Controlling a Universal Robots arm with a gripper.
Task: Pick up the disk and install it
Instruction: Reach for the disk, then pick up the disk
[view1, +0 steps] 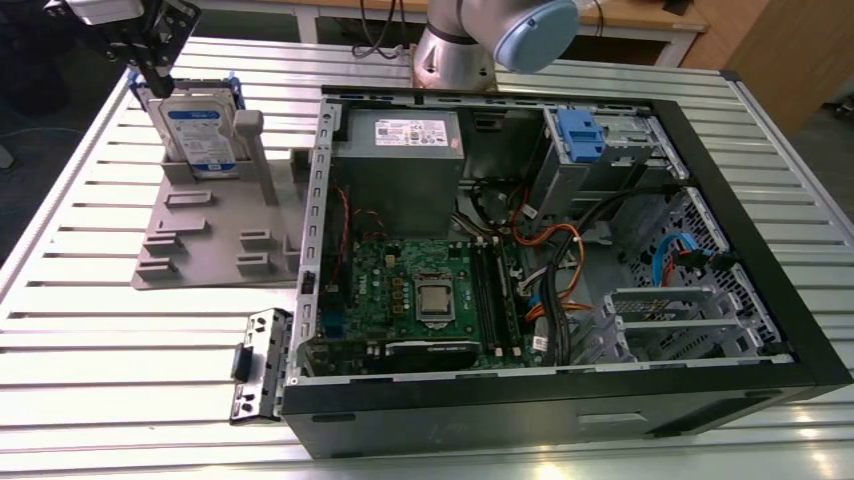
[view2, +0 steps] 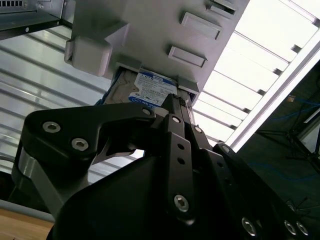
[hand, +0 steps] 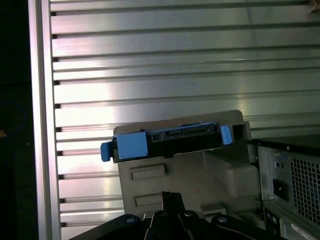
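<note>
One disk (view1: 198, 135) stands upright in its stand (view1: 200, 245) at the exterior view's left, top edge exposed for grasping; we judge the gripper (view1: 160, 75), just above, pinched closed and empty.

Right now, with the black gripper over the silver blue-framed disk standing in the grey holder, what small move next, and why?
Probably open the shut black gripper before lowering it: the silver blue-framed disk stands upright in the grey plastic holder directly beneath it.
</note>
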